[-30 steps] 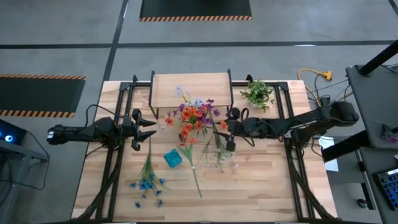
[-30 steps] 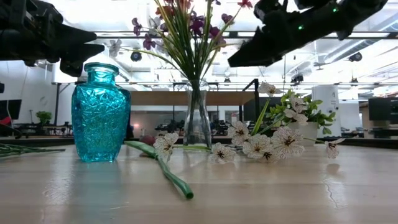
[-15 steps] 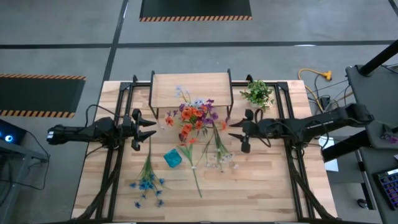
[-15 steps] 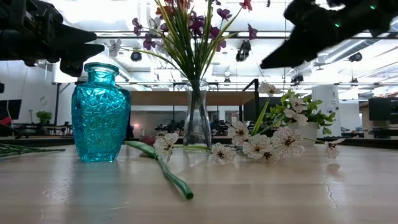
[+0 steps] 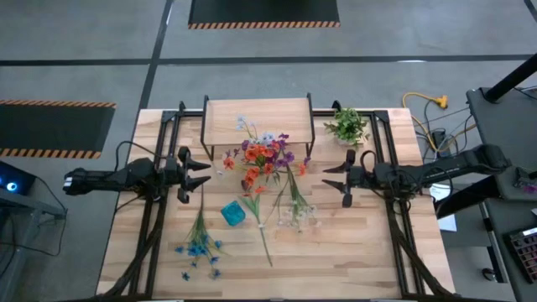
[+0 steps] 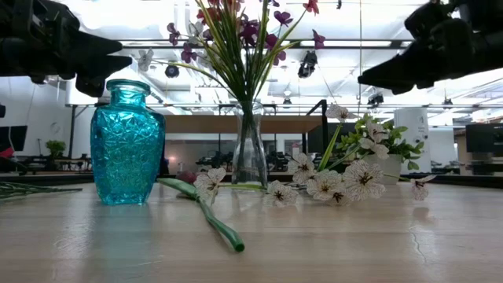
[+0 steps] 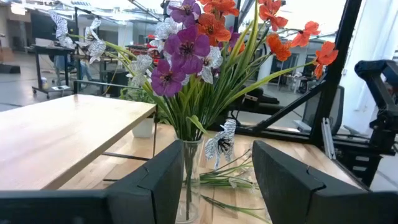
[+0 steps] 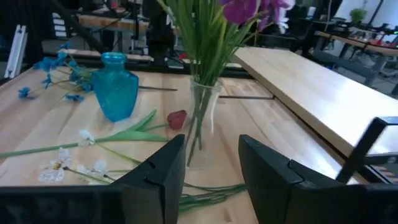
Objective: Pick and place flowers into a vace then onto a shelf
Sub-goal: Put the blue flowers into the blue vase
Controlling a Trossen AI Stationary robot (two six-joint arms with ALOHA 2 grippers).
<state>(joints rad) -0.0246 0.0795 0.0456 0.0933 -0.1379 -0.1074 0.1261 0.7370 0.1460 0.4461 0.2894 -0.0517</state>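
A clear glass vase point(image 5: 262, 172) stands upright on the table in front of the shelf point(image 5: 258, 120), with purple, orange-red and white flowers point(image 7: 199, 46) in it. A blue glass vase point(image 5: 233, 214) stands nearer, with nothing in it. White flowers point(image 5: 294, 211) and blue flowers point(image 5: 198, 243) lie flat on the table. My left gripper point(image 5: 205, 172) hovers open to the left of the clear vase point(image 7: 188, 180). My right gripper point(image 5: 329, 178) hovers open to its right, a little farther from the clear vase point(image 8: 202, 127).
A leafy potted plant point(image 5: 347, 126) stands at the far right, beside the shelf. A loose red bloom point(image 8: 177, 118) lies near the clear vase's foot. A long green stem point(image 6: 212, 220) runs toward the near edge. Bare table shows along the near edge.
My right gripper has drawn back from the clear vase toward the table's right edge, staying at about the same height. The flowers stand in the vase as before. My left arm has kept still.
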